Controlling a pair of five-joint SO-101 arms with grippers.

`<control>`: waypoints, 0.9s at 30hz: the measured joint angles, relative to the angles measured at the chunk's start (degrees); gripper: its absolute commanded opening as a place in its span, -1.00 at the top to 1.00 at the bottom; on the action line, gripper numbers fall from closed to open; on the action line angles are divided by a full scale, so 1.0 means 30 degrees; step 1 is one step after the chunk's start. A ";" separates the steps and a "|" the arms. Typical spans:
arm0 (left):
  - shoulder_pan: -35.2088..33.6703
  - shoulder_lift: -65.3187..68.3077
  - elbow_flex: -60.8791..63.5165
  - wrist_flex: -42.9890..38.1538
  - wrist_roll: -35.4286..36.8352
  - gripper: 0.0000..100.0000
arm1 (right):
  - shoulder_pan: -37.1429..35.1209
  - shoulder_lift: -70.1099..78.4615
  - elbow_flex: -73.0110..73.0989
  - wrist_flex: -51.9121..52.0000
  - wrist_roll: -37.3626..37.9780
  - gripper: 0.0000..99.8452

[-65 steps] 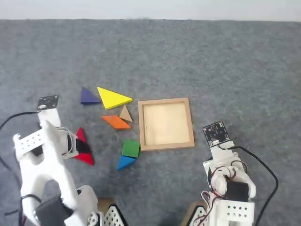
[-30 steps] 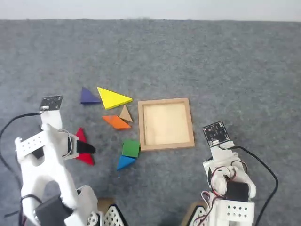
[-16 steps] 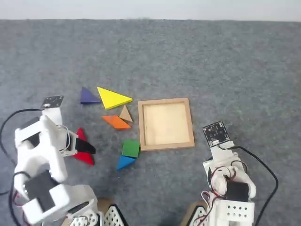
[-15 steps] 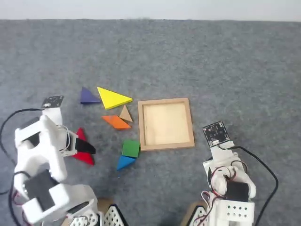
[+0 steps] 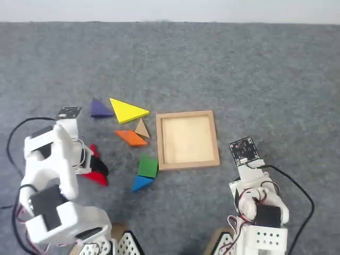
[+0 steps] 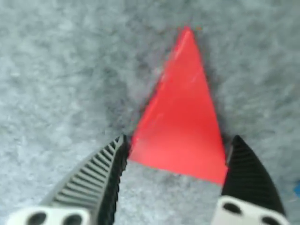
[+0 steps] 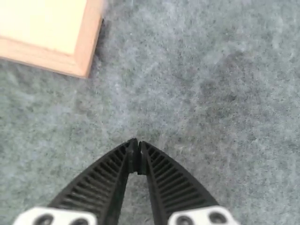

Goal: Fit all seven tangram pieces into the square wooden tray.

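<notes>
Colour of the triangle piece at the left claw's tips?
Red. The flat red triangle piece shows best in the left wrist view.

Grey carpet (image 5: 265,69) beneath a pale wall strip (image 5: 170,10)

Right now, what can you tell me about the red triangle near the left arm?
The red triangle is a flat, smooth, painted-looking piece lying on the grey felt-like table, outside the wooden tray. The left arm's jaws stand open astride its wide end, one beside each corner; whether they touch it, I cannot tell.
</notes>
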 measured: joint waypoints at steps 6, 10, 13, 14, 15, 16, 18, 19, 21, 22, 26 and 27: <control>0.1758 -0.0586 0.0205 0.0147 0.1377 0.43 | 0.0000 0.0000 0.0000 0.0000 0.0000 0.98; 0.3282 -0.1026 0.0264 0.0615 0.2344 0.45 | 0.0000 0.0000 0.0000 0.0000 0.0000 0.98; 0.4396 -0.1582 0.0264 0.1114 0.2930 0.45 | 0.0000 0.0000 0.0000 0.0000 0.0000 0.98; 0.4718 -0.1817 0.0264 0.1289 0.3077 0.45 | 0.0000 0.0000 0.0000 0.0000 0.0000 0.98; 0.5011 -0.2081 0.0264 0.1465 0.3282 0.45 | 0.0000 0.0000 0.0000 0.0000 0.0000 0.98; 0.5304 -0.2344 0.0264 0.1670 0.3487 0.45 | 0.0000 0.0000 0.0000 0.0000 0.0000 0.98; 0.5890 -0.2784 0.0176 0.2081 0.3810 0.45 | 0.0000 0.0000 0.0000 0.0000 0.0000 0.98; 0.6212 -0.3018 0.0147 0.2227 0.3956 0.45 | 0.0000 0.0000 0.0000 0.0000 0.0000 0.98; 0.6974 -0.3399 0.0147 0.2608 0.4190 0.45 | 0.0000 0.0000 0.0000 0.0000 0.0000 0.98; 0.7385 -0.3516 0.0147 0.2755 0.4484 0.45 | 0.0000 0.0000 0.0000 0.0000 0.0000 0.98; 0.9201 -0.3692 0.0147 0.2930 0.4864 0.45 | 0.0000 0.0000 0.0000 0.0000 0.0000 0.98; 0.9641 -0.3692 0.0147 0.2930 0.4864 0.45 | 0.0000 0.0000 0.0000 0.0000 0.0000 0.98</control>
